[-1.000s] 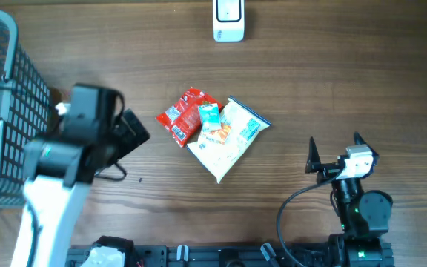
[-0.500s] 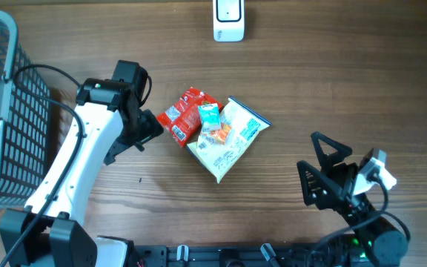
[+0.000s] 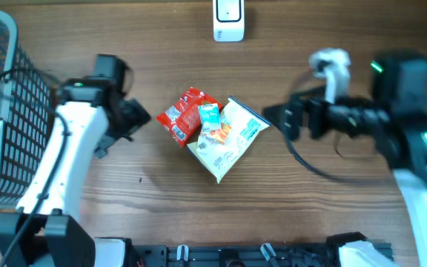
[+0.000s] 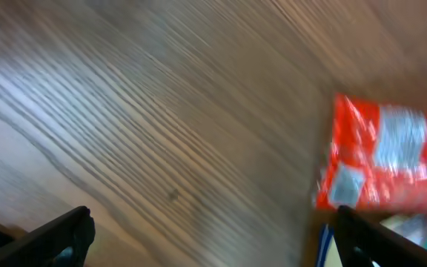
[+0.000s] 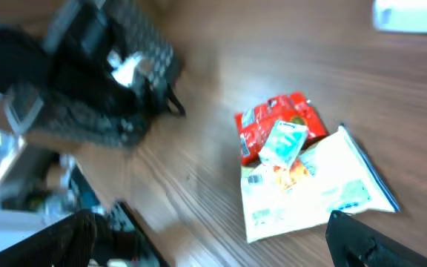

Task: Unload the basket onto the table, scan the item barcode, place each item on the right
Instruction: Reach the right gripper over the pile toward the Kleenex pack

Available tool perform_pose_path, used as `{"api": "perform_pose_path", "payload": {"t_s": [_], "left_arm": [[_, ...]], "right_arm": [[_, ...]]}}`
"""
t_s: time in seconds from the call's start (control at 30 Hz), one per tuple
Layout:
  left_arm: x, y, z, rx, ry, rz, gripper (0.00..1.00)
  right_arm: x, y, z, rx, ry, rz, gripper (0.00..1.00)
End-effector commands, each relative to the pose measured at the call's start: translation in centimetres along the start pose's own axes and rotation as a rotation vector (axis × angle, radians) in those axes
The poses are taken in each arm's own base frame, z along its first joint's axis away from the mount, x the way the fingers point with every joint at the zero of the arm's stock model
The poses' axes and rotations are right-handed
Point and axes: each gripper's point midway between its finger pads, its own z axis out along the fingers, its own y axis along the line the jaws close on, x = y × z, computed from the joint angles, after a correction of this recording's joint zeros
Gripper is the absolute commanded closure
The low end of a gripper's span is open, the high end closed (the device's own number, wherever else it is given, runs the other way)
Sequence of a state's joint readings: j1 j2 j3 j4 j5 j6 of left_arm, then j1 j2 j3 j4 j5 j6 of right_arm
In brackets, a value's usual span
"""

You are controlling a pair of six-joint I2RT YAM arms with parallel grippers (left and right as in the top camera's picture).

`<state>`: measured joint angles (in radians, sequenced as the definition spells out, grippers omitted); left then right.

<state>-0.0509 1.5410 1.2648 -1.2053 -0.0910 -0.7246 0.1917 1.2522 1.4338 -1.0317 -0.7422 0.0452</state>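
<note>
**Snack packs heaped at mid-counter, both arms alongside.** Three packs are seen bunched together at the middle of the wooden counter. A red packet is laid on the left and a larger white bag on the right, one corner of the bag pointed toward the near edge. A small teal packet is set over the place where the two meet. None of the three is gripped.

The white scanner is stood at the far edge of the counter, well apart from the heap. A grey mesh basket is placed at the left end.

The left pincer is positioned just left of the red packet, its jaws spread wide with nothing between them. In the left wrist view only the dark fingertips are shown, at the bottom corners. Bare wood is framed between them, and the red packet is blurred at the right.

The right pincer is held to the right of the white bag, near it but not touching, its jaws likewise wide and empty. It is smeared in the overhead view. From the right wrist camera the whole heap is framed above the spread fingertips. The scanner is caught at the top right corner, and the left arm and basket are blurred at the upper left.
</note>
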Motion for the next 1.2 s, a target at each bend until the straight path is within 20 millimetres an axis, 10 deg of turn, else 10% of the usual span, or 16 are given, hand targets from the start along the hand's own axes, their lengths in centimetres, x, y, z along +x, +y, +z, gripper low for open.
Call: {"api": "perform_pose_path", "payload": {"t_s": [0.0, 0.17, 0.4, 1.0, 1.17], "left_arm": [[-2.0, 2.4, 0.3, 0.063, 0.072, -0.193, 0.00], [-2.0, 4.2, 0.4, 0.051, 0.114, -0.258, 0.00], [-2.0, 4.2, 0.4, 0.050, 0.116, -0.256, 0.00], [-2.0, 4.2, 0.4, 0.049, 0.116, -0.256, 0.00], [-2.0, 4.2, 0.4, 0.049, 0.116, -0.256, 0.00]], "right_arm": [[-0.1, -1.8, 6.0, -0.010, 0.122, 0.058, 0.00], [2.6, -6.6, 14.2, -0.007, 0.299, 0.223, 0.00], [6.4, -10.8, 19.8, 0.009, 0.427, 0.323, 0.00], [8.7, -11.8, 23.9, 0.022, 0.469, 0.455, 0.01], [9.0, -12.1, 24.6, 0.020, 0.446, 0.543, 0.24]]}}
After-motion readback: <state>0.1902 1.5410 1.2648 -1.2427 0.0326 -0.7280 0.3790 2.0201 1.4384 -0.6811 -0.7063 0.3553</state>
